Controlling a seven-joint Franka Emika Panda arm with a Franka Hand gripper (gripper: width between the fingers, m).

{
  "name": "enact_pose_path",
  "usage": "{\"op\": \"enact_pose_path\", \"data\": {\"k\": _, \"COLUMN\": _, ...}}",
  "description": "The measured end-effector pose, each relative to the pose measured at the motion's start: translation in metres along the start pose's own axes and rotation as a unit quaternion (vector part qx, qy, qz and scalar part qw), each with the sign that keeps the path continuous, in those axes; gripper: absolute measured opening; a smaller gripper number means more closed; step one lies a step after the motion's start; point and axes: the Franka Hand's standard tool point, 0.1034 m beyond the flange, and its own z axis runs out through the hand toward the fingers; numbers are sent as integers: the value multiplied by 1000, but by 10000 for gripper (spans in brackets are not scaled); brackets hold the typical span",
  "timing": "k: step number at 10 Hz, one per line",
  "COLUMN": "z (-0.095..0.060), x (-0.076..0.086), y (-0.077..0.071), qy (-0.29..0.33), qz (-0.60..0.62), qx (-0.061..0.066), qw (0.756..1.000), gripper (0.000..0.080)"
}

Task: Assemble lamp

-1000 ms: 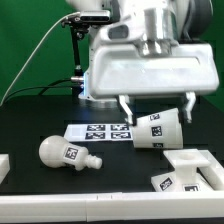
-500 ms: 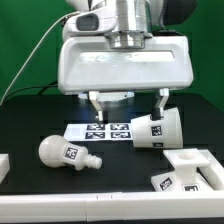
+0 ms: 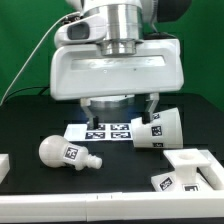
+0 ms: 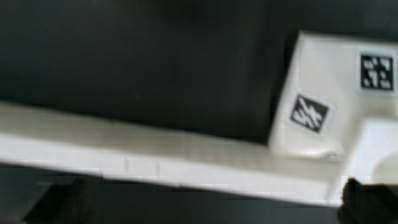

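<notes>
Jaws hung wide open, empty, mid-frame; best line looked a square drop onto the lower-left bulb [image 3: 62, 151], clearing the shade [image 3: 160, 129].

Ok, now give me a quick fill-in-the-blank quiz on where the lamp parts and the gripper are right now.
The bulb lies at the exterior view's ___ of the marker board. The gripper hangs above that board with its fingers ___, holding nothing. The ___ lies on its side at the exterior view's right of that board.
Missing words: left; open; shade.
</notes>
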Motion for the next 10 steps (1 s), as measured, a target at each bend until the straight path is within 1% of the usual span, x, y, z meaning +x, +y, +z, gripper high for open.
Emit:
{"op": "enact_pose_path", "data": {"k": 1, "z": 1, "x": -7, "y": 2, "qy": -30, "qz": 5, "qx": 11, "qw": 999, "gripper": 698}}
{"op": "enact_pose_path", "data": {"k": 2, "z": 3, "x": -11, "y": -1, "qy": -34, "qz": 5, "qx": 12, "qw": 999, "gripper": 698}}
{"op": "enact_pose_path", "data": {"k": 3, "z": 6, "x": -10, "y": -10, "qy": -16, "qz": 7, "qx": 4, "qw": 1000, "gripper": 698}}
{"op": "enact_pose_path", "data": {"k": 4, "z": 8, "x": -13, "y": -13, "qy": -18, "qz": -42, "qx": 5, "qw": 999, "gripper": 698}}
{"op": "enact_pose_path", "data": {"k": 6, "z": 8, "x": -13, "y": -10, "qy": -18, "qz": -105, "qx": 6, "qw": 994, "gripper": 698}}
{"op": "enact_pose_path", "data": {"k": 7, "z": 12, "x": -17, "y": -9, "qy": -25, "qz": -181, "qx": 3, "qw": 983, "gripper": 698}}
{"op": "enact_pose_path", "data": {"k": 8, "z": 12, "x": -22, "y": -5, "qy": -22, "qz": -265, "qx": -7, "qw": 964, "gripper": 698}}
{"op": "enact_pose_path", "data": {"k": 9, "z": 13, "x": -30, "y": 4, "qy": -25, "qz": -316, "qx": -8, "qw": 948, "gripper": 698}}
{"op": "enact_pose_path", "data": {"k": 10, "z": 14, "x": -34, "y": 11, "qy": -28, "qz": -348, "qx": -7, "qw": 937, "gripper": 698}}
